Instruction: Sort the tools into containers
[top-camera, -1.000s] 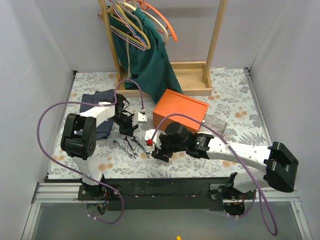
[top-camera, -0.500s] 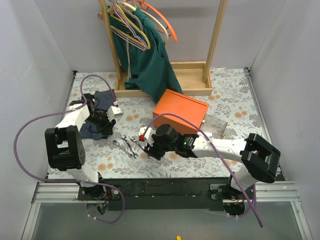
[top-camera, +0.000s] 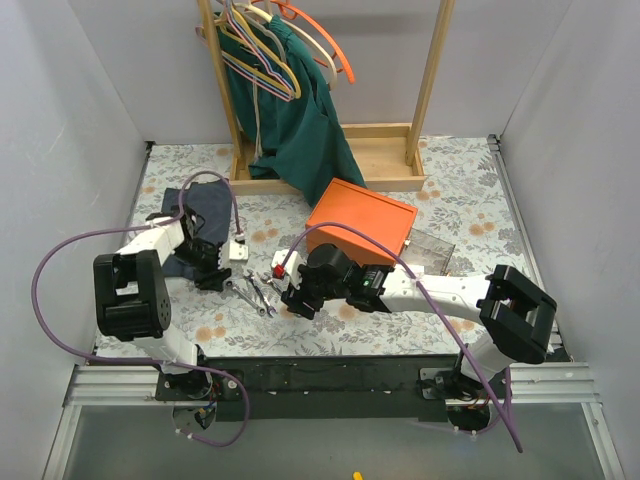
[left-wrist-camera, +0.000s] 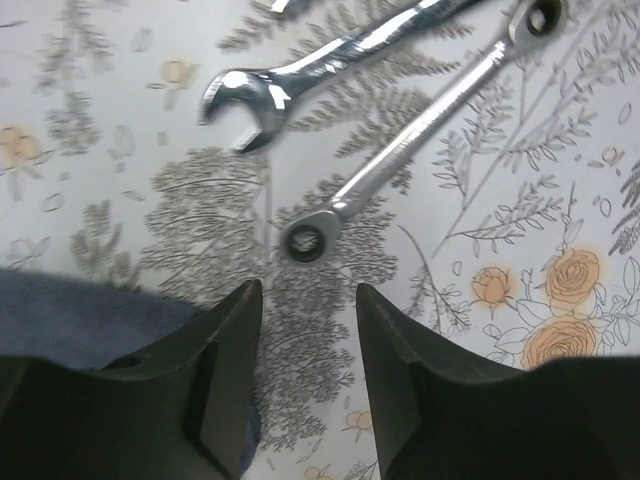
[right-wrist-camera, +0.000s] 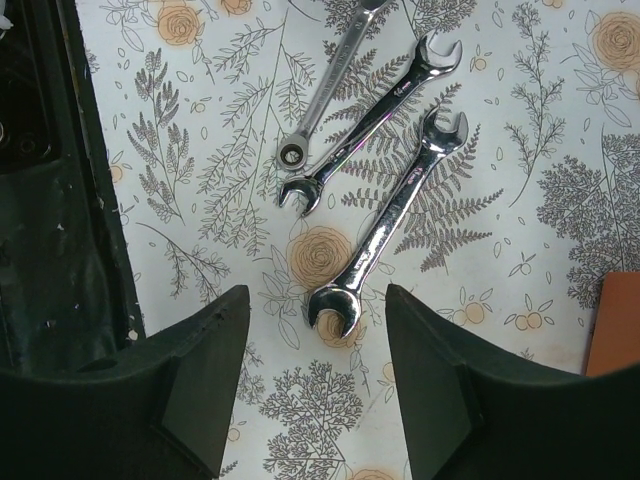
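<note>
Pickup stage: wrenches (right-wrist-camera: 385, 225) lie on the bench (top-camera: 460, 160) near the orange box (top-camera: 360, 225), with my right gripper (right-wrist-camera: 315, 300) and left gripper (left-wrist-camera: 305, 300) both open above them. Next I'd lower and pinch one.

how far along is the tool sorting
Done: no tool shows in the clear drawer. In hand: nothing; the left end effector and right end effector hang open over the wrenches. Left: all three wrenches, lying on the table.
</note>
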